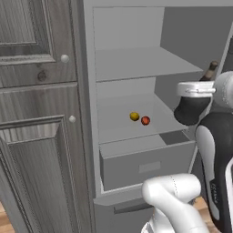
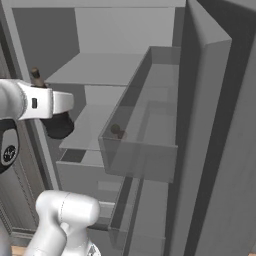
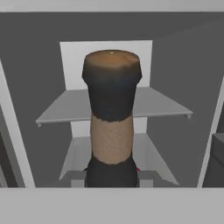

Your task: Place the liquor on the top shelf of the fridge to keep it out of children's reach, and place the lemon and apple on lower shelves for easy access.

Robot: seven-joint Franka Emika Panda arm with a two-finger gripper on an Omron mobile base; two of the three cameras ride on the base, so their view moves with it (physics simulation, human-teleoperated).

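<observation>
My gripper (image 1: 196, 89) is shut on the liquor (image 1: 189, 111), a dark squat bottle with a brownish stopper, held leaning in the air before the open fridge (image 1: 88, 91), at its right front. In the hand view its neck and stopper (image 3: 111, 109) stand close up, hiding the fingertips. The bottle's body hangs just below the level of the top shelf (image 1: 141, 63), and beyond the stopper the top shelf (image 3: 61, 108) lies straight ahead. The lemon (image 1: 134, 116) and the apple (image 1: 145, 120) lie side by side on a lower shelf (image 1: 113, 129). From the right, the liquor (image 2: 59, 126) hangs under the white hand.
A grey drawer box (image 1: 145, 164) juts out under the lower shelf. The fridge door (image 2: 210, 150) stands open on the right, its see-through bin (image 2: 150, 145) close to the shelves. Wood-grain cupboards (image 1: 36, 113) flank the fridge on the left.
</observation>
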